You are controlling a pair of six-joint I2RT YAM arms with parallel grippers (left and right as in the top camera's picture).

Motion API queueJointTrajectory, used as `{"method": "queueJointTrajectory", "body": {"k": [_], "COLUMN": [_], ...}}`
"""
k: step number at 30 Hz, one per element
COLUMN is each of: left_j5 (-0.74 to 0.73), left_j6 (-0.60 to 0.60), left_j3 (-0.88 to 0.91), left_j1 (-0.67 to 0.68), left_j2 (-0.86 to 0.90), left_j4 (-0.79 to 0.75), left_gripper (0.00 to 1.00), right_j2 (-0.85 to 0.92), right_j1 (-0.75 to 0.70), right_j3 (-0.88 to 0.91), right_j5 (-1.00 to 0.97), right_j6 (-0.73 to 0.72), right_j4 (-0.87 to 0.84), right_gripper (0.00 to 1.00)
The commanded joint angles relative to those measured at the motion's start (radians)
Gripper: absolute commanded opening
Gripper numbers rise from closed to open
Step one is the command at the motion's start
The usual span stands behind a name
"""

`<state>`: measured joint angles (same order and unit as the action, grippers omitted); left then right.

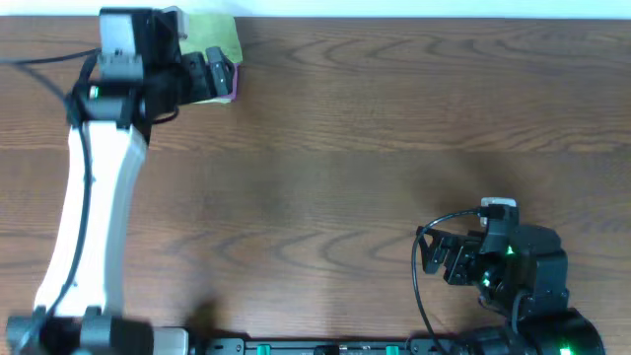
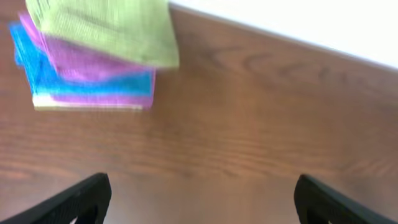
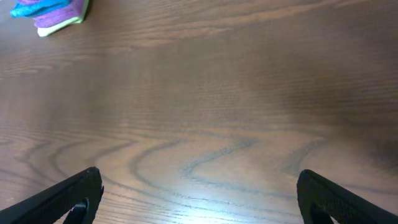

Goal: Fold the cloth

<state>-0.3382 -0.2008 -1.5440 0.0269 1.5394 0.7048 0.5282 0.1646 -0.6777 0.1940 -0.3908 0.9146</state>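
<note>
2 fingers [image 3: 68, 198] spread wide over table [image 3: 217, 112]; cloth stack [image 3: 53, 12] top-left corner.

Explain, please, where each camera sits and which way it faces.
Overhead: fixed above the table, looking straight down; it shows both arms, the left gripper at the cloth stack and the right gripper near the base.
Left wrist: on the left arm, looking down at the cloth stack close up; its spread fingers frame the bottom edge.
Right wrist: on the right arm, looking low across bare wood toward the far stack; its spread fingers show too.
Shared: all three views see the cloth stack.
</note>
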Motion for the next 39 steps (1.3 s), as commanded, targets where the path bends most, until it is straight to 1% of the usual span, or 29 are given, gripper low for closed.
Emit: {"method": "queueJointTrajectory", "body": {"k": [1,5,8,11,16,19,22,26,29,36,39], "left_j5": [0.034,0.052,0.095,0.137,0.212,0.219,0.217,0.219,0.221,0.315,0.316], "left_j6": [0.025,0.026,0.030,0.063,0.102,0.113,0.139,0.192,0.223,0.240,0.307], "left_j3": [0.161,0.405,0.551,0.685,0.872,0.983,1.079,1.165,1.194,1.236,1.237], "left_j1": [0.014,0.023,0.028,0.029,0.029,0.029,0.027,0.019,0.005,-0.026,-0.029], "left_j2": [-0.128,-0.307,-0.439,-0.592,-0.851,-0.995,-1.121,-1.254,-1.311,-1.426,-1.458], "left_j4": [-0.089,-0.254,-0.328,-0.359,-0.360,-0.360,-0.347,-0.280,-0.222,-0.086,-0.047], "left_gripper": [0.95,0.95,0.95,0.95,0.95,0.95,0.95,0.95,0.95,0.95,0.95], "right_j2": [-0.005,-0.005,-0.005,-0.005,-0.005,-0.005,-0.005,-0.005,-0.005,-0.005,-0.005], "right_j1": [-0.011,-0.011,-0.011,-0.011,-0.011,-0.011,-0.011,-0.011,-0.011,-0.011,-0.011], "right_j3": [0.003,0.003,0.003,0.003,0.003,0.003,0.003,0.003,0.003,0.003,0.003], "right_j5": [0.005,0.005,0.005,0.005,0.005,0.005,0.005,0.005,0.005,0.005,0.005], "right_j6": [-0.013,-0.013,-0.013,-0.013,-0.013,-0.013,-0.013,-0.013,-0.013,-0.013,-0.013], "right_j4": [-0.002,-0.002,-0.002,-0.002,-0.002,-0.002,-0.002,-0.002,-0.002,-0.002,-0.002], "right_gripper": [0.99,0.99,0.99,0.99,0.99,0.99,0.99,0.99,0.99,0.99,0.99]}}
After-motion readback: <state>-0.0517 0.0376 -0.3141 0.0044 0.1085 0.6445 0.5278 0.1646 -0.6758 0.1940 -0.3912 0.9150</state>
